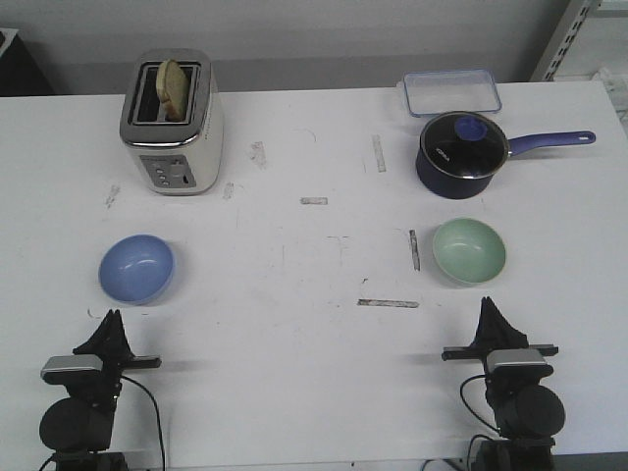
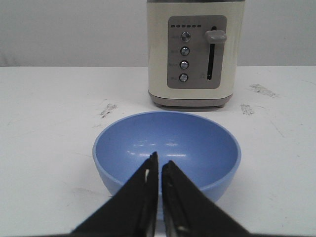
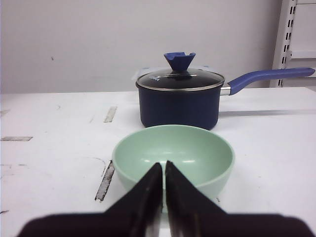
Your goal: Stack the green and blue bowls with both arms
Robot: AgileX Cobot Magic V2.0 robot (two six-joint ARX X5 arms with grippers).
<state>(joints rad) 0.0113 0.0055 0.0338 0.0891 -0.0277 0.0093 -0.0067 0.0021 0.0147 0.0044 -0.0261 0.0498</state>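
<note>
We see both black pointed pincers, left (image 1: 111,316) and right (image 1: 487,303), closed and empty, each near its smooth round bowl, periwinkle blue (image 1: 136,267) and mint green (image 1: 469,250).

you see two matching black arms at the table's near edge, each with a rounded black joint housing at its base and a thin black cable looping beside it. the left gripper (image 1: 111,316) and right gripper (image 1: 488,304) each taper to a pointed black wedge above a short crossbar, with a silver-grey block behind. up close, their fingers (image 2: 140,197) are smooth, matte black.
</note>
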